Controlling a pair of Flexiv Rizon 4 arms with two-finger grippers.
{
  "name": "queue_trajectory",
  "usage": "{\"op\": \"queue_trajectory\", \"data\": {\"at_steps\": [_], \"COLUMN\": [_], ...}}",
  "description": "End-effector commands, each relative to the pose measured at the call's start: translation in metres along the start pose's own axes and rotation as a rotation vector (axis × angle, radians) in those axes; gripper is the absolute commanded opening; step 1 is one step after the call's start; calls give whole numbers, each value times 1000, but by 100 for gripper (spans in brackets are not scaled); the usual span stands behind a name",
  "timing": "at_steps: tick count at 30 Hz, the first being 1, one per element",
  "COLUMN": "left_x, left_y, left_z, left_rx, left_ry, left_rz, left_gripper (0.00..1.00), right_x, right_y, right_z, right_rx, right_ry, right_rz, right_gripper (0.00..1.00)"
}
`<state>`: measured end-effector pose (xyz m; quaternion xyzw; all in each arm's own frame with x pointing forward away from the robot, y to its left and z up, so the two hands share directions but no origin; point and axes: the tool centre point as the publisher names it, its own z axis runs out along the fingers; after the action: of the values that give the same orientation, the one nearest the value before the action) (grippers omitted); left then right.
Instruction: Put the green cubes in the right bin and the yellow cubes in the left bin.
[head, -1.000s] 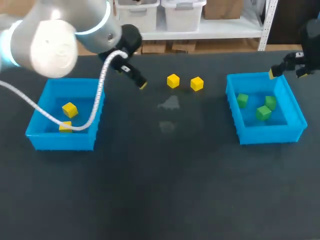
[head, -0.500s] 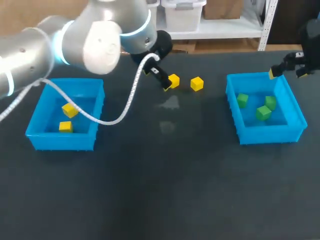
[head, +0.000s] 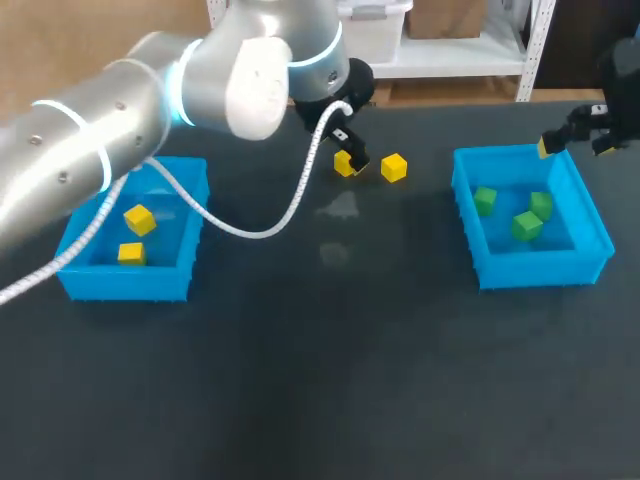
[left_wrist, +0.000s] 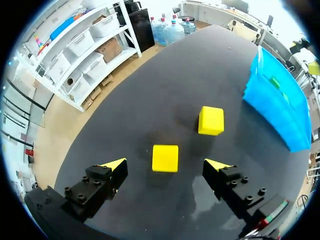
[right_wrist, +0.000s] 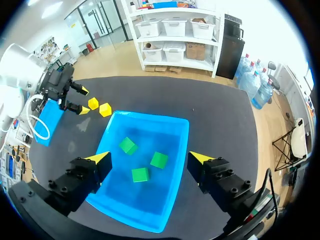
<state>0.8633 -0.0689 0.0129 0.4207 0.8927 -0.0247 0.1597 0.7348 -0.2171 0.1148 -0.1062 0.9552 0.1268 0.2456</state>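
Small yellow plastic cubes (left_wrist: 165, 158), plain faces, sharp edges: four counted. Two sitting on dark table (head: 300, 350) toward far edge, near each other, not touching. Two lying apart inside left blue plastic bin (head: 125, 285).

Small green plastic cubes (right_wrist: 159, 160): three, all lying apart inside right blue plastic bin (head: 530, 270).

Left hand (left_wrist: 166, 165) hanging over one table cube, fingers spread wide, one on each side, gaps showing both sides, gripping nothing.

Right hand (right_wrist: 150, 157) hovering above right bin, fingers wide apart, holding nothing.
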Motion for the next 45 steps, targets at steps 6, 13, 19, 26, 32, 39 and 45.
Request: {"op": "queue_trajectory", "data": {"at_steps": [6, 13, 19, 26, 32, 39, 45], "left_x": [-9, 8, 23, 40, 59, 96, 142], "left_y": [0, 1, 3, 12, 24, 43, 64], "left_z": [26, 35, 32, 2, -46, -101, -137], "left_rx": [-3, -41, -41, -42, -56, -88, -108], "left_ry": [131, 138, 109, 65, 0, -32, -45], "left_rz": [8, -6, -58, -102, -121, -168, -254], "left_gripper": [100, 0, 0, 0, 0, 0, 0], "right_x": [1, 1, 1, 1, 1, 1, 1], "right_y": [1, 1, 1, 1, 1, 1, 1], "right_z": [-1, -1, -1, -1, -1, -1, -1], "right_rx": [4, 4, 4, 4, 4, 4, 4], "right_ry": [-3, -3, -3, -3, -3, -3, -3], "right_rz": [1, 1, 1, 1, 1, 1, 1], "right_gripper": [100, 100, 100, 100, 100, 100, 100]}}
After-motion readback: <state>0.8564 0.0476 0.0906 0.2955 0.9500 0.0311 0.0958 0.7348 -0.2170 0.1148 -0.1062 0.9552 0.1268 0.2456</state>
